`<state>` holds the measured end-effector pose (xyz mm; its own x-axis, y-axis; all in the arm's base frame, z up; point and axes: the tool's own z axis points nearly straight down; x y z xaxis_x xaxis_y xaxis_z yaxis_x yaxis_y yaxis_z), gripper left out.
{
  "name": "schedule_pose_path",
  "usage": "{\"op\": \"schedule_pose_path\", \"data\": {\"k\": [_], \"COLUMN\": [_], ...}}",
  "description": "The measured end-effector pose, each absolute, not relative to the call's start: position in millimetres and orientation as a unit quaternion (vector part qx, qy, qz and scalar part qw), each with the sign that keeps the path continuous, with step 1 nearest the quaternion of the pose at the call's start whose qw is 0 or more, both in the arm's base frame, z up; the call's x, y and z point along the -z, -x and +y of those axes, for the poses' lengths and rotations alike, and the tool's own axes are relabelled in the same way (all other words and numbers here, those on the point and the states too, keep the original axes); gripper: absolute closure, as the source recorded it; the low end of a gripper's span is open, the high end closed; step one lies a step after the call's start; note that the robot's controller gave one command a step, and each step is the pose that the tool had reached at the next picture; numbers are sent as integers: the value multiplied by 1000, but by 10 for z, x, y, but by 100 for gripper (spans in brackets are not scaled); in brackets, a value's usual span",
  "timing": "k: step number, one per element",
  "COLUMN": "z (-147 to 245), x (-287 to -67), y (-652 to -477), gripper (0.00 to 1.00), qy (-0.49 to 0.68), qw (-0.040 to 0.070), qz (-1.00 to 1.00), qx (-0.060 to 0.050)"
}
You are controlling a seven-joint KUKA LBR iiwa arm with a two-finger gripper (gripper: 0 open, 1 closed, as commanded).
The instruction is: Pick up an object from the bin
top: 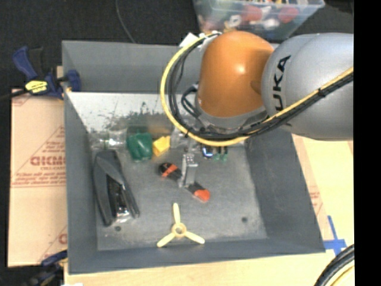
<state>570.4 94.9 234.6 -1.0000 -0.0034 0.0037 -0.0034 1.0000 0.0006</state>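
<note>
Near the middle of the bin (233, 214), the gripper (190, 181) is seen low, the lower orange-and-black piece (202, 194) just beside its tip and the upper orange-and-black piece (168, 170) to its left. Whether it is open or closed cannot be told. The approach is judged to be in hand; a centred closing on the lower piece, then a lift, is called for.

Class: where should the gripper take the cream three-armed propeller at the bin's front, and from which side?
Probably from straight above, pinching across one slim arm near the hub: the propeller lies flat on its own, so every arm is open to reach.
</note>
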Motion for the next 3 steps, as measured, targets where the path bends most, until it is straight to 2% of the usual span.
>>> {"op": "schedule_pose_path", "data": {"k": [1,2,3], "z": [944,399,327], "x": [-2385,-945,-705], "y": [-5720,-5789,-5940], "gripper": [0,0,0], "qy": [0,74,27], "qw": [-2,-4,-10], "qz": [-1000,-997,-1000], "qx": [1,1,2]}}
